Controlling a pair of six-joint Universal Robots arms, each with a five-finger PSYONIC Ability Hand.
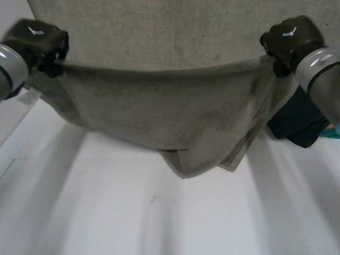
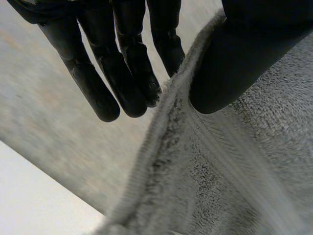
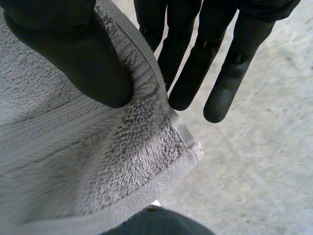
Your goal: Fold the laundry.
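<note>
White counter [image 1: 159,212], smooth and bare in the foreground, lies below a grey-beige terry towel [image 1: 159,106]. The towel is lifted and hangs as a soft, sagging sheet. The pile is looped and nubbly, with a flatter woven band running beside the stitched hem. The towel's raised edge runs crosswise from one side to the other, dipping a little in the middle. Below that edge the cloth drapes toward the camera and gathers into a blunt, folded point just above the counter.

The left robot hand [image 1: 37,40] holds one end of that raised edge. In its wrist view the thumb [image 2: 230,63] presses the near face of the hem while the straight fingers [image 2: 122,78] lie behind it, pinching the towel between them. The right robot hand [image 1: 289,37] holds the other end. There the thumb [image 3: 83,63] bears down on the pile just beside the towel's corner [image 3: 195,152], with straight fingers [image 3: 195,73] on the far side, also a pinch. Both hands are raised and well apart, with the towel stretched between them.

A dark cloth [image 1: 297,125], crumpled, lies on the counter under the right forearm, just beside the hanging towel.
</note>
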